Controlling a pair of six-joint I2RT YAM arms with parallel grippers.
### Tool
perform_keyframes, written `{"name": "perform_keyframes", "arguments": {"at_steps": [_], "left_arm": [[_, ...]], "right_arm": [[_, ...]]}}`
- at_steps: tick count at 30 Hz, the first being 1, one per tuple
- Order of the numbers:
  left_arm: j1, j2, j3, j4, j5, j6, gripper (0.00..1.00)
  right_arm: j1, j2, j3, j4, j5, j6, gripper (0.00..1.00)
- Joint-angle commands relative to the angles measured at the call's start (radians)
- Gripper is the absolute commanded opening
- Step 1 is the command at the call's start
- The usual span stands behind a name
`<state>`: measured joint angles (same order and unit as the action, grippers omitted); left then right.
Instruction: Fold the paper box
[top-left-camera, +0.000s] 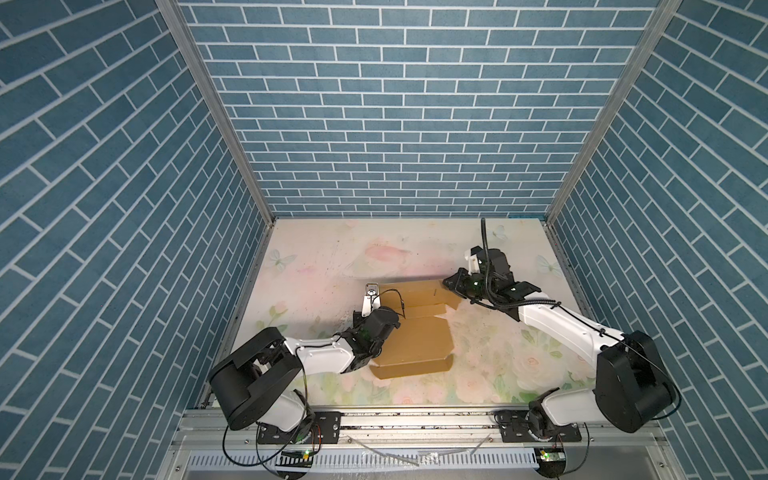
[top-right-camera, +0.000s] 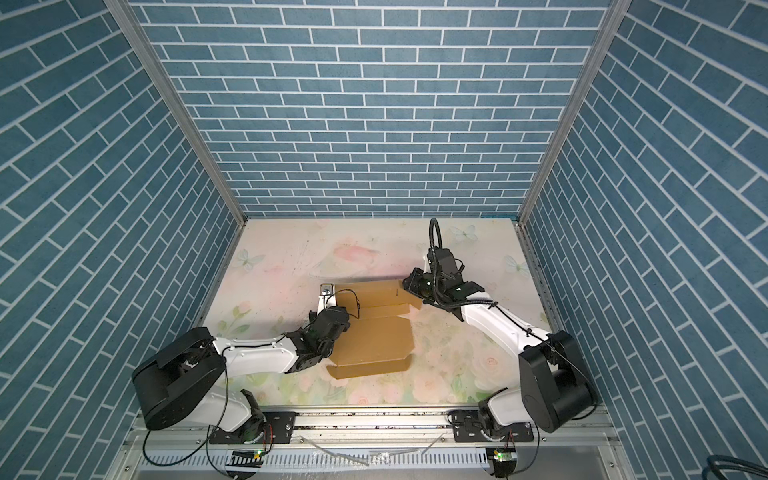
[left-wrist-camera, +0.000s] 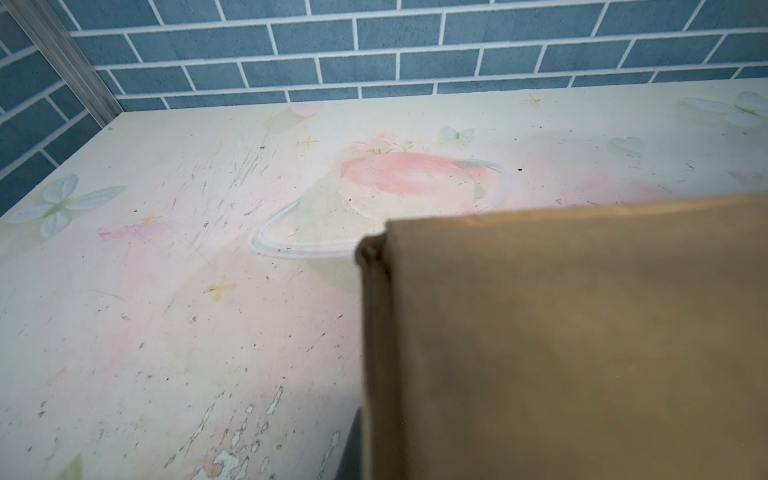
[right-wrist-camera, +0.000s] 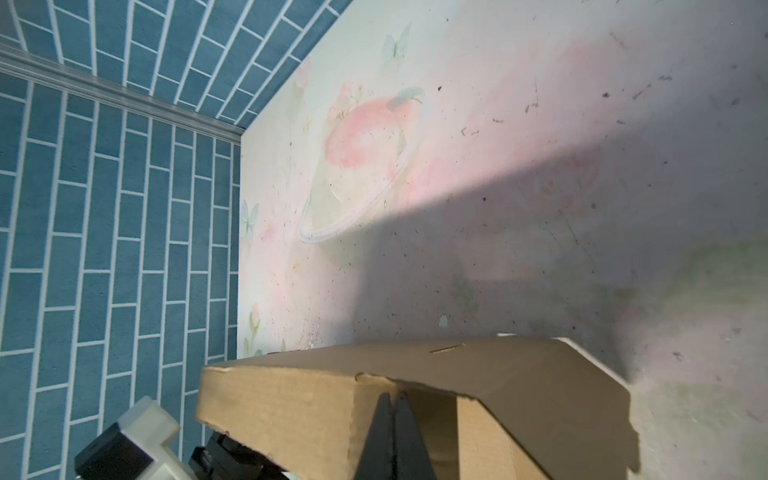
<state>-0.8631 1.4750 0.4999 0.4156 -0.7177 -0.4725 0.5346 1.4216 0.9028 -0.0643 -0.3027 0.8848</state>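
The paper box sits near the middle of the flowered table, between the two arms, and it is only partly folded. In both top views its far wall stands up, while the large near panel lies flat with a narrow strip along its front edge. A short side flap sticks out at the far right corner.

The right gripper reaches in from the right to that far right corner. In the right wrist view its black fingers are pressed together with their tips against the cardboard where the far wall meets the side flap. No cardboard shows between them.

The left gripper is at the box's left edge, under its own wrist. In the left wrist view a brown wall of the box stands close to the camera and hides the fingers. The jaws are clenched, but I cannot tell whether they pinch the cardboard or only rest beside it.

Blue brick-patterned walls close in the table on three sides.
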Motion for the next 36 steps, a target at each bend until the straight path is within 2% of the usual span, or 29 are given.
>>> {"name": "perform_keyframes", "arguments": {"at_steps": [1,8,22,28,36], "left_arm": [[0.004,-0.011,-0.016,-0.010,-0.022,-0.027,0.05],[0.004,-0.013,-0.017,-0.006,-0.020,-0.046,0.04],[0.004,-0.011,-0.011,-0.024,-0.023,-0.073,0.04],[0.004,-0.036,0.002,-0.079,-0.052,-0.101,0.04],[0.004,-0.062,0.000,-0.110,-0.053,-0.106,0.04]], "right_arm": [[0.017,0.029,0.018,0.044,0.030,0.000,0.05],[0.042,0.080,0.019,0.122,0.015,0.056,0.04],[0.055,0.095,0.044,0.118,0.024,0.065,0.06],[0.042,0.047,-0.044,0.078,0.080,0.033,0.14],[0.018,0.043,-0.122,0.073,0.058,-0.029,0.22]]}}
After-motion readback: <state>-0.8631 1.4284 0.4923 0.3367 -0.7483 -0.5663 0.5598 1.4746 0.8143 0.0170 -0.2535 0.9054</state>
